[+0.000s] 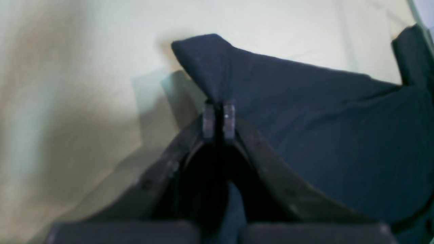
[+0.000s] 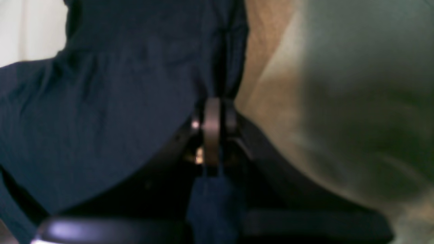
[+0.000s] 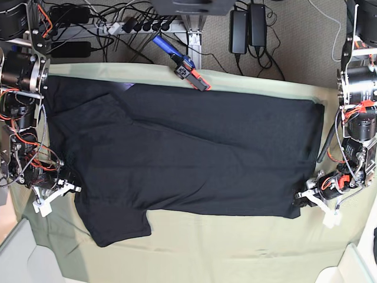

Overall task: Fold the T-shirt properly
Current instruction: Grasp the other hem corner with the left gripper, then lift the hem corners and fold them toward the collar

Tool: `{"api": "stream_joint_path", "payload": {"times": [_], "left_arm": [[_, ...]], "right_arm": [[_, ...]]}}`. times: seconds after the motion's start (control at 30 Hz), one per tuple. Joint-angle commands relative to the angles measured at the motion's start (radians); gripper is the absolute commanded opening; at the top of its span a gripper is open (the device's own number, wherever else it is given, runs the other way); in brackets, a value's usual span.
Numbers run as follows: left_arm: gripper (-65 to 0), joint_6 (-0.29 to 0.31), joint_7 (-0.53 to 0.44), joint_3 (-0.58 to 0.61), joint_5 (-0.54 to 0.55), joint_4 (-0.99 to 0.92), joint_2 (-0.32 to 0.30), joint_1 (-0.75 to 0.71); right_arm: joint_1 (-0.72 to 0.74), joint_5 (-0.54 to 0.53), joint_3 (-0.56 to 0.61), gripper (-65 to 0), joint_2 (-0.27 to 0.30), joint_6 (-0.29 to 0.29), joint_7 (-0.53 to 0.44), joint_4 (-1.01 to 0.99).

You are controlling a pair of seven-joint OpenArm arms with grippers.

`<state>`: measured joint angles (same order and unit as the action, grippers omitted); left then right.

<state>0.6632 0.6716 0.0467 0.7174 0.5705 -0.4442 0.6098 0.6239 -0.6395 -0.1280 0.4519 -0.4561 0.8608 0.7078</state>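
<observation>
In the left wrist view the left gripper point(image 1: 219, 118) fills the lower middle of the frame, its two pads pressed together on a raised peak of the T-shirt point(image 1: 339, 128). The pinched corner stands up in a point toward the upper middle, and the rest of the dark fabric slopes away to the right. Behind and to the left lies the pale green cloth point(image 1: 84, 67), blurred.

In the right wrist view the right gripper point(image 2: 213, 128) sits at the middle of the frame, jaws drawn tight with a bunched fold of the T-shirt point(image 2: 101, 101) between them. Dark fabric also hangs below the fingers at the bottom centre. The garment covers the left half of the frame; the right half is a blur of green and tan.

From the base view the T-shirt point(image 3: 194, 153) lies spread flat across the middle of the pale green cloth point(image 3: 235, 247), one sleeve reaching to the lower left. The left gripper point(image 3: 307, 199) is at the garment's lower right corner, the right gripper point(image 3: 63, 187) at its left edge, just above that sleeve. Beyond the far edge of the cloth, at the upper middle, lies a blue and orange tool point(image 3: 181, 62), and behind it a tangle of black cables point(image 3: 118, 29) and power adapters point(image 3: 247, 26).
</observation>
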Motion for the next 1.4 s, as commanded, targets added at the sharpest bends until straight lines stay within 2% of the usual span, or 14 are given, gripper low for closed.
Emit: {"api": "stream_joint_path", "payload": {"times": [0.0, 0.13, 0.23, 0.33, 0.67, 0.83, 0.97, 1.1, 1.37], "left_arm": [[-65.0, 0.035, 0.019, -0.003, 0.036, 0.039, -0.024, 0.03], [-65.0, 0.035, 0.143, 0.0, 0.18, 0.153, -0.069, -0.01], [-65.0, 0.035, 0.239, 0.0, 0.282, 0.243, -0.11, -0.054], [-65.0, 0.035, 0.28, 0.0, 0.359, 0.309, -0.15, -0.108], [-65.0, 0.035, 0.308, 0.0, 0.372, 0.448, -0.235, -0.232], [-65.0, 0.035, 0.38, 0.0, 0.455, 0.452, -0.266, -0.266], [-65.0, 0.035, 0.404, 0.0, 0.5, 0.458, -0.266, -0.293], [-65.0, 0.035, 0.41, 0.0, 0.499, 0.485, -0.265, -0.333], [-65.0, 0.035, 0.407, 0.0, 0.514, 0.537, -0.265, -0.36]], "right_arm": [[0.029, -0.016, -0.003, -65.0, 0.024, -0.067, 0.01, 0.028], [0.004, -0.065, -0.003, -65.0, 0.06, -0.092, 0.031, 0.077], [-0.031, -0.113, -0.003, -65.0, 0.091, -0.093, 0.087, 0.146], [-0.088, -0.177, -0.003, -65.0, 0.125, -0.093, 0.124, 0.219], [-0.259, -0.222, -0.006, -65.0, 0.231, -0.094, 0.143, 0.406], [-0.316, -0.244, -0.01, -65.0, 0.263, -0.093, 0.168, 0.441], [-0.34, -0.243, -0.012, -65.0, 0.274, -0.093, 0.172, 0.442], [-0.371, -0.241, -0.013, -65.0, 0.279, -0.091, 0.192, 0.441], [-0.38, -0.243, -0.049, -65.0, 0.276, -0.09, 0.155, 0.442]]}}
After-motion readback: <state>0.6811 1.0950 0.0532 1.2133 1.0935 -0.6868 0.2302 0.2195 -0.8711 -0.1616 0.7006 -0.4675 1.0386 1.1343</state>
